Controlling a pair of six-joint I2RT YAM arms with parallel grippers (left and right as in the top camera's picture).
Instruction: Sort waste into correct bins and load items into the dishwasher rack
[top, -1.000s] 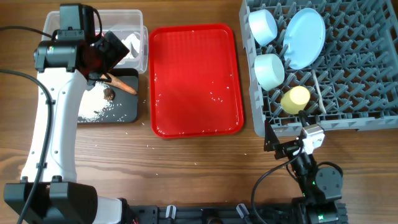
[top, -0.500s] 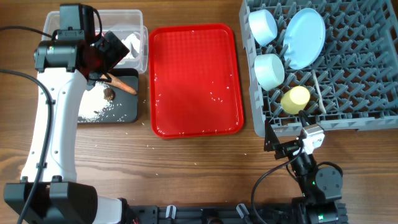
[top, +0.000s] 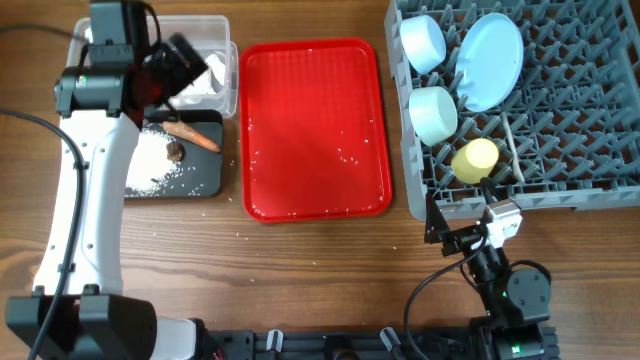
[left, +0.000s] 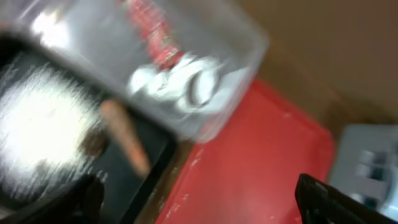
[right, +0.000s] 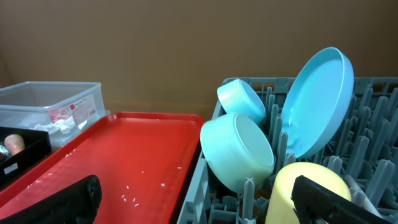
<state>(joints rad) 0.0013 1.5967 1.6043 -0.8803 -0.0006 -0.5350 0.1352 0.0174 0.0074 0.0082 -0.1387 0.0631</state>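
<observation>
A flat red serving tray (top: 315, 130), dotted with white specks, lies on a wooden table (top: 320, 270). Right of the tray stands a grey dishwasher rack (top: 570, 140) holding two pale blue bowls (top: 423, 42), a pale blue plate (top: 490, 60) and a yellow cup (top: 475, 160). Left of the tray sit a clear tub (top: 228, 95) containing white tissue (top: 215, 72) and a black tray (top: 205, 175) containing a carrot (top: 197, 139), a brown lump (top: 175, 152) and rice (top: 150, 170).
</observation>
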